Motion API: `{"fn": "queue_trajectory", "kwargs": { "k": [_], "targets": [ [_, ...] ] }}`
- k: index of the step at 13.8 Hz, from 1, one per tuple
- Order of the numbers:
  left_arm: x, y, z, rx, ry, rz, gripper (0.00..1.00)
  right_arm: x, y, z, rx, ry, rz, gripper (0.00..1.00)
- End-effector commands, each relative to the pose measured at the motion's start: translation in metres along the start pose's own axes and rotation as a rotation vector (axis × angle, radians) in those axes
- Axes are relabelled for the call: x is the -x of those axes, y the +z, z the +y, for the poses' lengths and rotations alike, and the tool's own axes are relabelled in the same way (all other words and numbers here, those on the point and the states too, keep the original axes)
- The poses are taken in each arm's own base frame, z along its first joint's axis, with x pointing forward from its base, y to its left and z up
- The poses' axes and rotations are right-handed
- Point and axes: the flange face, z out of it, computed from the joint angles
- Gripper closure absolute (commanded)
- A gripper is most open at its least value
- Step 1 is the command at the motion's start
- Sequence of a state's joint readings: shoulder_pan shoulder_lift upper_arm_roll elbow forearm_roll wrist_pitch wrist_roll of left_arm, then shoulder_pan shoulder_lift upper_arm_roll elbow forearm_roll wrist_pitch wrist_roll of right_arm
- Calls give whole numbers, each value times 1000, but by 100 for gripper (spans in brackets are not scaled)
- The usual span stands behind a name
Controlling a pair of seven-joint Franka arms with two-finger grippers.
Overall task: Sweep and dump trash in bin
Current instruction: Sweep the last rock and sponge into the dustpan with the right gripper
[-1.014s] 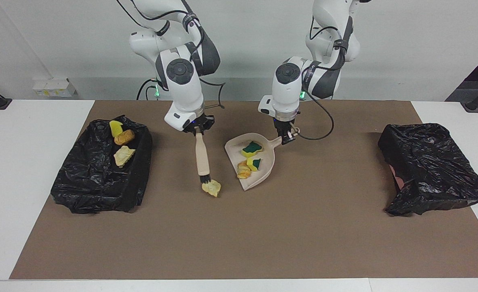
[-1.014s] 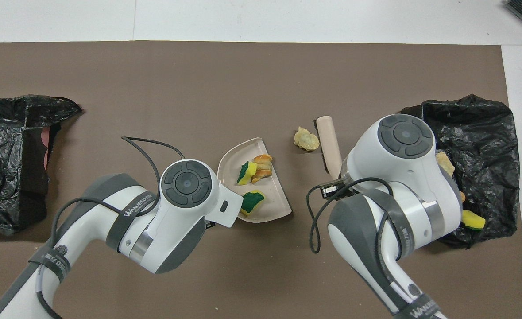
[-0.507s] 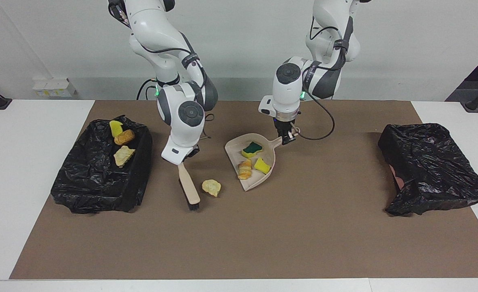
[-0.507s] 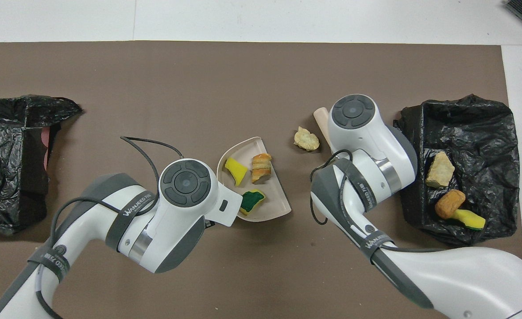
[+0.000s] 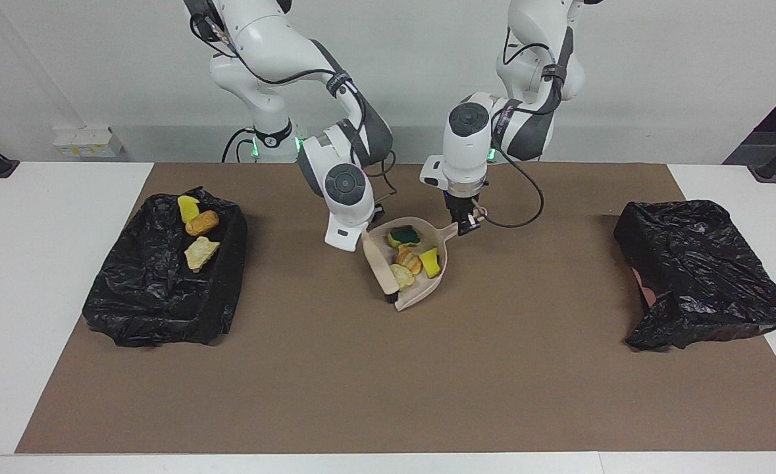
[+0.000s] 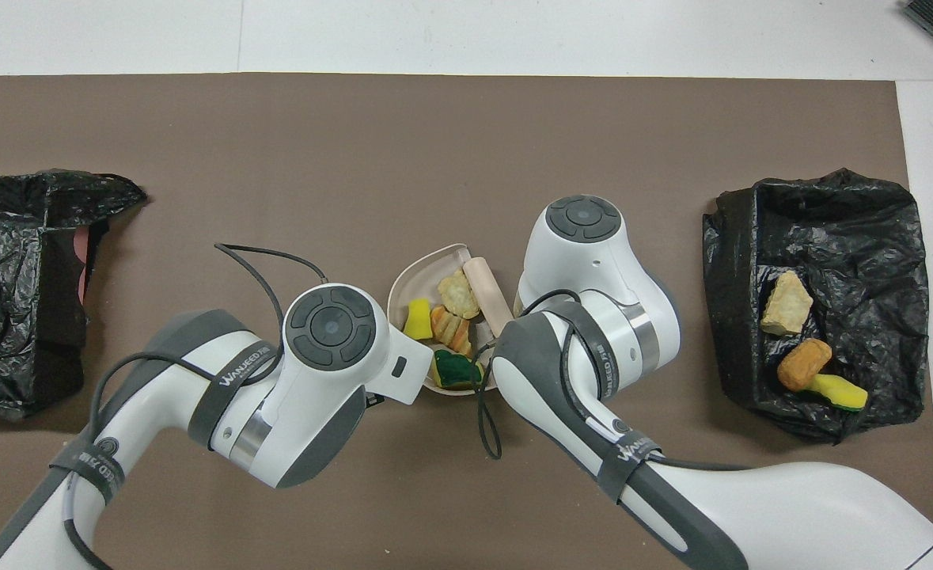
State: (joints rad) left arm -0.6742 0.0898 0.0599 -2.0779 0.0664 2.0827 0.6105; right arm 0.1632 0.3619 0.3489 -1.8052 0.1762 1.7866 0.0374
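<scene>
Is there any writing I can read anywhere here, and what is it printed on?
"WANJEED", then small characters too small to read: on the dark band around the left arm, overhead view.
A similar band on the right arm carries print too small to make out.
The white boxes by the wall bear yellow labels too small to read.
No other writing is legible.

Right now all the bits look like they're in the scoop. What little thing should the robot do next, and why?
Probably draw the brush back off the dustpan. The right claw holds the brush across the pan's mouth, and the four scraps lie inside, none showing on the mat. The left claw grips the pan's handle, so once the brush clears, it could carry the pan to a bin.
</scene>
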Motion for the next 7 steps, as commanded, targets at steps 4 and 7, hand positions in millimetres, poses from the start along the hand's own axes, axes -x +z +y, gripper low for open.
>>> {"fn": "queue_trajectory", "kwargs": {
  "k": [4,7],
  "targets": [
    [19,2,-35,-75,53,120,100,34,-42,-7,46,198,73,100],
    [24,5,-50,-67,70,181,100,60,-88,6,102,263,139,100]
  ]
}}
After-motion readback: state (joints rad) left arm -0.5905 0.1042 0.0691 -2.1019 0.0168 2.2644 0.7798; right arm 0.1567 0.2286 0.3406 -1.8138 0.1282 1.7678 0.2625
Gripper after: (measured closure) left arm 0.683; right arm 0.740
